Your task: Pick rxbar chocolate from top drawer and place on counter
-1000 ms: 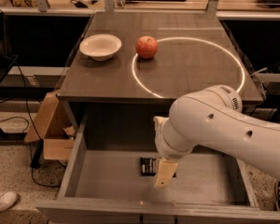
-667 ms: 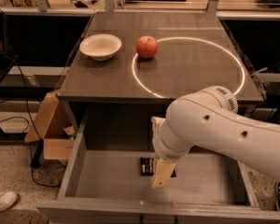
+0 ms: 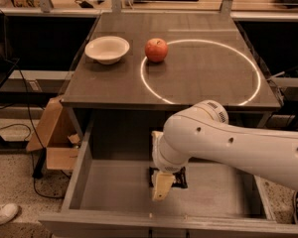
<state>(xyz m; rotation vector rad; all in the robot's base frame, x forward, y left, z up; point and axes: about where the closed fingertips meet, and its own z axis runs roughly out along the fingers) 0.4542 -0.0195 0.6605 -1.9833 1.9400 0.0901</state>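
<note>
Rxbar chocolate [image 3: 180, 179] half hidden behind jaws, inside top drawer [image 3: 82, 168].

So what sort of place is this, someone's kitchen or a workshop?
Probably a robotics lab or workshop, not a home. A wooden workbench stands behind the counter, cables and a cardboard box lie on the floor, and the robot's gripper is down in the open top drawer, over the rxbar chocolate.

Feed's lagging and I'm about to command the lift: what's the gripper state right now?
Gripper: in the top drawer, directly over the rxbar chocolate; open, not holding anything.
</note>
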